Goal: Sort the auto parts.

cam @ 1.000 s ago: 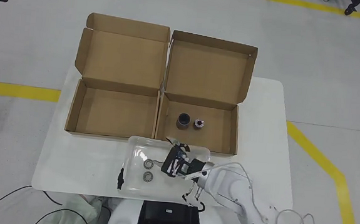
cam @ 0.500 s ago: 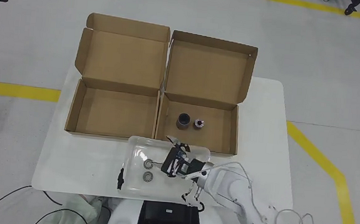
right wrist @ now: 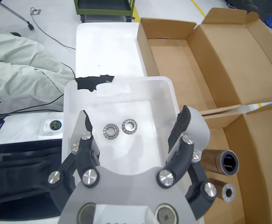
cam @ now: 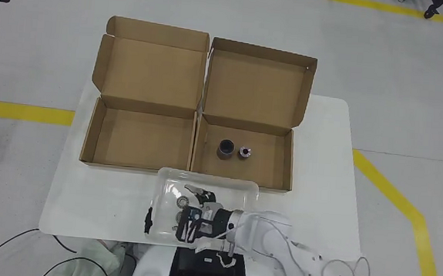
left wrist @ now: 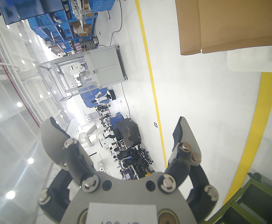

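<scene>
Two small metal bearings (right wrist: 110, 131) (right wrist: 129, 126) lie side by side on the floor of a white plastic tray (right wrist: 170, 89). My right gripper (right wrist: 133, 110) hangs open just above the tray with the bearings ahead between its fingers, apart from them. From above, that gripper (cam: 193, 211) sits over the left half of the tray (cam: 241, 187). The right cardboard box (cam: 277, 169) holds a dark cylinder (cam: 225, 148) and a smaller metal part (cam: 243, 152). The left box (cam: 140, 136) has nothing in it. My left gripper (left wrist: 115, 121) is open and holds nothing, facing off the table toward the room.
Both boxes stand at the back with their lids up. A black torn piece (right wrist: 93, 81) sits at the tray's left end. A pale cloth (right wrist: 25, 70) and cables lie off the table's front edge, toward the left. Bare white table (cam: 321, 145) lies to the right of the boxes.
The right arm has swung left across the tray, from over its middle to over the left half where the bearings lie. The parts in the box have not moved.
</scene>
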Motion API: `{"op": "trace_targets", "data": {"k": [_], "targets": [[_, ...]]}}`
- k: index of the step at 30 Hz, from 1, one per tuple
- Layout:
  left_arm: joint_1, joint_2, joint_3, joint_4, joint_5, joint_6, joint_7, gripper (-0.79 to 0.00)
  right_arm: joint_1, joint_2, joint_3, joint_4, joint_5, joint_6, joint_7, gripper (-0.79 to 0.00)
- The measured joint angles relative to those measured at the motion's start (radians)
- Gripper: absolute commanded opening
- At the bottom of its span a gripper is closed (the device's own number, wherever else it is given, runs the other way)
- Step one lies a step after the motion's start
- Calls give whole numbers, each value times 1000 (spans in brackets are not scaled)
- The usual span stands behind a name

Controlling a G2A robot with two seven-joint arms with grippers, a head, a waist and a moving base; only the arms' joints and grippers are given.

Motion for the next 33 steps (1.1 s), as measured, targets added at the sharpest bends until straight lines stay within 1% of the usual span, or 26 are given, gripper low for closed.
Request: {"op": "trace_targets", "data": {"k": [3, 7, 11, 18, 22, 28, 33], "targets": [[0, 0, 0, 0, 0, 0, 0, 0, 18, -14, -36, 24, 0, 7, 11, -376], [0, 0, 0, 0, 0, 0, 0, 0, 49, -32, -61, 71, 15, 17, 2, -400], [0, 0, 0, 0, 0, 0, 0, 0, 80, -49, -81, 115, 36, 12, 10, -385], [0, 0, 0, 0, 0, 0, 0, 0, 162, -86, -117, 230, 96, -26, 99, -394], [0, 0, 0, 0, 0, 0, 0, 0, 196, -107, -139, 279, 102, -21, 121, -391], [0, 0, 0, 0, 0, 0, 0, 0, 210, -123, -144, 328, 85, 26, 99, -391], [0, 0, 0, 0, 0, 0, 0, 0, 214, -132, -147, 355, 74, 36, 91, -382]]}}
